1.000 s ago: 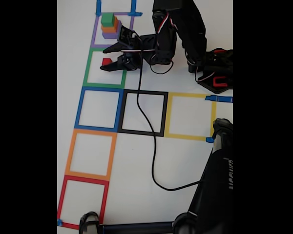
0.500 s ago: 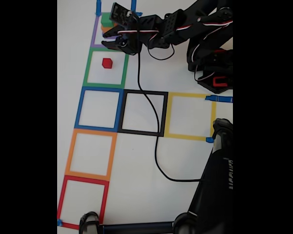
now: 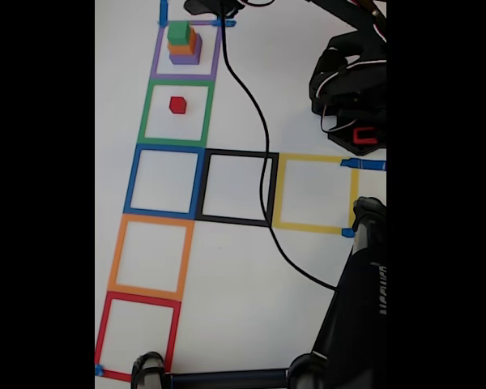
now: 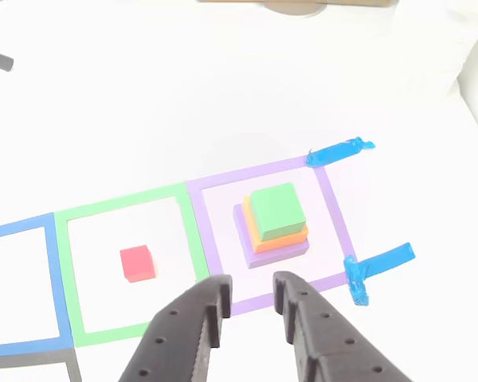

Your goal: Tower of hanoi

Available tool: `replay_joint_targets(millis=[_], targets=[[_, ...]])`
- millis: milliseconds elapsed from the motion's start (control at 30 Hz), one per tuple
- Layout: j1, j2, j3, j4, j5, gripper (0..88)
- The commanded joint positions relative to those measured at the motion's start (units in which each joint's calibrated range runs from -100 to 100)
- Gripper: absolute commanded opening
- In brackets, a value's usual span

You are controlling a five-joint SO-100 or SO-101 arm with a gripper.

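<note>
The tower of hanoi stands split in two. A green cube [image 3: 178,32] sits on an orange cube [image 3: 183,47], which sits on a purple cube [image 3: 186,57], all inside the purple tape square [image 3: 217,57]. The red cube [image 3: 177,104] lies alone in the green tape square [image 3: 148,113]. In the other view my gripper [image 4: 251,288] hovers open and empty above the near edge of the purple square, short of the stack [image 4: 277,211], with the red cube [image 4: 137,263] to its left. The arm [image 3: 348,73] reaches toward the top edge of the fixed view.
Blue [image 3: 133,178], black [image 3: 272,190], yellow [image 3: 279,190], orange [image 3: 117,251] and red [image 3: 103,332] tape squares mark the white table. A black cable [image 3: 263,138] trails across the black square. A black stand [image 3: 360,292] fills the lower right. Blue tape strips [image 4: 338,151] sit beside the purple square.
The gripper let go of the red cube in the green square, lifted, and swung back past the stack to the top edge of the fixed view. The cable shifted with it.
</note>
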Motion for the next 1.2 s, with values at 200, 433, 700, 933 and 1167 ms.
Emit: replay_joint_targets(millis=[200, 433, 700, 933, 1167], targets=[[12.55, -0.37, -14.11, 12.61, 0.00, 1.1], [18.88, -0.05, -5.11, 7.43, 0.00, 2.6], [22.05, -4.98, 23.07, -22.05, 0.00, 15.9], [22.91, -3.68, 41.53, -45.61, 0.00, 25.0], [20.90, 4.39, 51.53, -69.33, 0.00, 29.4]])
